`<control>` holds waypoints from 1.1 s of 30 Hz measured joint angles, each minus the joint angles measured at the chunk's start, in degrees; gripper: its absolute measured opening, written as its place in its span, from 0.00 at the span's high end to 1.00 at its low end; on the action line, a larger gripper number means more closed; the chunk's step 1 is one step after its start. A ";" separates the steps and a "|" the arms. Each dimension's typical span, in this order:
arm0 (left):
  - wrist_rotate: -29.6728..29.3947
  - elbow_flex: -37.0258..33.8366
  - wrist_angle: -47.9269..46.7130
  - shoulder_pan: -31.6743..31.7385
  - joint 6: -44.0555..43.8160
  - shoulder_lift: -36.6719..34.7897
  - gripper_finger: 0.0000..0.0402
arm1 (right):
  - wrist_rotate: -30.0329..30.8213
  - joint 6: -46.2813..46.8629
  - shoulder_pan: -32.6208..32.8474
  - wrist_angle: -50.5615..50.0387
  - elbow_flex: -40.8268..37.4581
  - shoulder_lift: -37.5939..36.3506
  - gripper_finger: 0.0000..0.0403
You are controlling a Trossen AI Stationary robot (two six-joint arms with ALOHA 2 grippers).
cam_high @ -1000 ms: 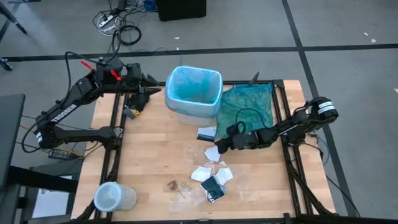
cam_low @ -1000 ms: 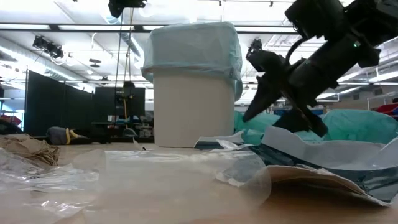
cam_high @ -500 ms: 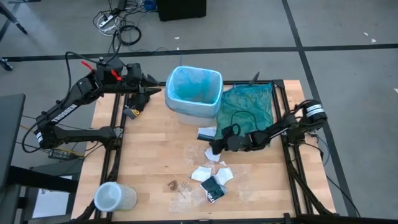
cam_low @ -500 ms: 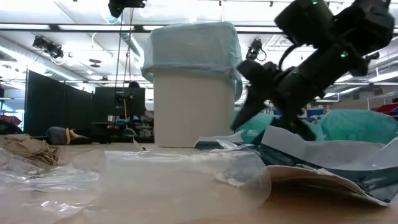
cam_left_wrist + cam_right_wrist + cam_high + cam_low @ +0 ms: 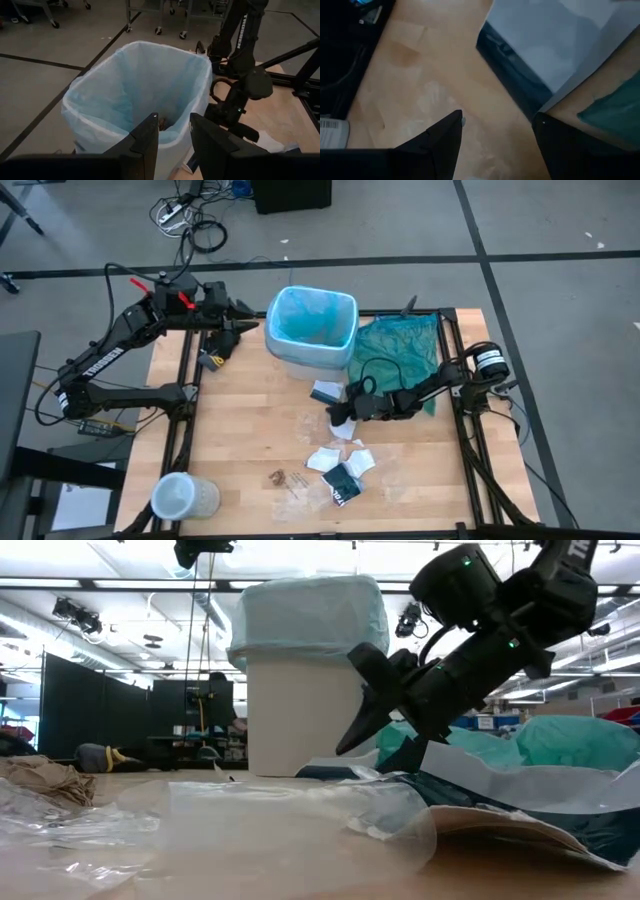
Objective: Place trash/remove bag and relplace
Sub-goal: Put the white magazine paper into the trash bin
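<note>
Trash (image 5: 340, 468) lies scattered on the wooden table (image 5: 240, 430), toward its near edge: crumpled white paper pieces (image 5: 324, 459), a dark black-teal wrapper (image 5: 342, 484), brown bits (image 5: 277, 477) and clear plastic (image 5: 200, 810) spread flat across the boards. Sky-blue bag (image 5: 312, 322) lines the pale bin (image 5: 310, 360) at the far middle of the table, its edge folded over the rim; the left wrist view looks straight into the liner (image 5: 140, 85), where a small brown scrap rests at the bottom. Beside the bin, on the right, a darker teal-green bag (image 5: 400, 345) lies flat. Right gripper (image 5: 338, 416) reaches low over the table between the bin and the scattered paper, just above a white-and-dark piece (image 5: 326, 392); its fingers (image 5: 442, 137) stand spread apart with bare wood visible between them, grasping nothing. Left gripper (image 5: 246, 326) hangs at the bin's left side, near the rim, its fingers (image 5: 150, 137) parted and empty. A whitish plastic tub (image 5: 178, 497) sits at the near left corner of the table. Cables (image 5: 190, 220) trail across the grey floor beyond the far edge.
</note>
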 joint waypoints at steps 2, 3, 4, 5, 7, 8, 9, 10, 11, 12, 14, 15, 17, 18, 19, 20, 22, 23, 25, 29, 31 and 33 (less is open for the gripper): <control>0.00 0.00 -0.02 -0.01 0.18 0.00 0.70 | -0.37 -0.66 -0.57 -0.76 -0.20 -1.28 0.43; 0.00 0.00 -0.02 0.01 0.20 0.00 0.70 | -0.39 -0.91 -0.72 -0.87 -0.23 -1.85 0.43; 0.00 0.00 -0.02 -0.01 0.22 0.00 0.70 | -0.39 -1.30 -0.80 -0.97 -0.23 -2.36 0.44; 0.01 0.00 -0.03 -0.01 0.31 0.00 0.70 | -0.36 -1.52 -0.79 -1.51 -0.29 -2.78 0.44; 0.00 0.00 -0.01 0.01 0.44 0.00 0.70 | -0.51 -1.13 -0.71 -1.71 -0.72 -2.92 0.45; 0.00 0.00 -0.02 0.01 0.44 0.00 0.70 | -0.62 -0.39 -0.70 -1.89 -1.07 -2.90 0.45; 0.00 0.00 0.00 0.00 0.49 0.02 0.70 | -0.59 0.38 -0.64 -2.18 -1.16 -2.88 0.45; 0.00 0.00 0.00 -0.01 0.70 0.02 0.70 | -0.35 0.76 -0.66 -2.12 -1.16 -2.84 0.45; 0.00 0.00 0.00 -0.01 1.05 0.00 0.70 | 0.22 0.60 -0.84 -1.92 -1.14 -2.79 0.45; 0.00 0.00 0.00 0.00 1.54 0.00 0.70 | 0.99 0.19 -1.15 -1.83 -1.13 -2.71 0.45; 0.00 0.00 -0.01 0.01 1.75 0.01 0.70 | 2.33 -0.16 -2.18 -2.41 -1.12 -2.64 0.46; 0.00 0.00 0.03 -0.01 1.77 0.01 0.70 | 2.87 -0.30 -2.77 -2.46 -1.12 -2.64 0.46; 0.00 0.00 0.02 0.01 1.79 0.01 0.70 | 3.14 -1.13 -3.99 -2.46 -1.12 -2.64 0.46; 0.00 0.00 0.02 -0.01 1.79 0.00 0.70 | 3.14 -1.41 -4.63 -2.52 -1.12 -2.64 0.46; 0.00 0.00 0.02 0.01 1.79 0.02 0.70 | 3.11 -1.55 -5.21 -2.52 -1.12 -2.64 0.46; 0.02 0.00 0.02 -0.01 1.79 0.00 0.70 | 3.03 -1.65 -5.73 -2.49 -1.12 -2.64 0.46; 0.00 0.00 0.02 0.00 1.82 0.00 0.70 | 2.56 -1.67 -6.54 -2.50 -1.12 -2.64 0.46; 0.00 0.00 0.02 0.00 1.86 0.01 0.70 | 2.29 -1.69 -6.85 -2.46 -1.12 -2.64 0.46; 0.00 0.00 0.01 0.01 1.88 0.00 0.70 | 1.56 -2.17 -7.26 -2.12 -1.12 -2.64 0.48; 0.00 0.00 0.02 -0.01 1.88 0.02 0.70 | -0.85 -3.74 -8.13 -1.96 -1.01 -2.64 0.64; 0.00 0.00 0.02 0.01 1.88 0.00 0.70 | -2.24 -3.76 -8.29 -1.68 -1.01 -2.64 0.80; 0.00 0.00 0.02 0.00 1.90 0.01 0.70 | -3.31 -3.85 -8.31 -0.37 -1.01 -2.64 0.94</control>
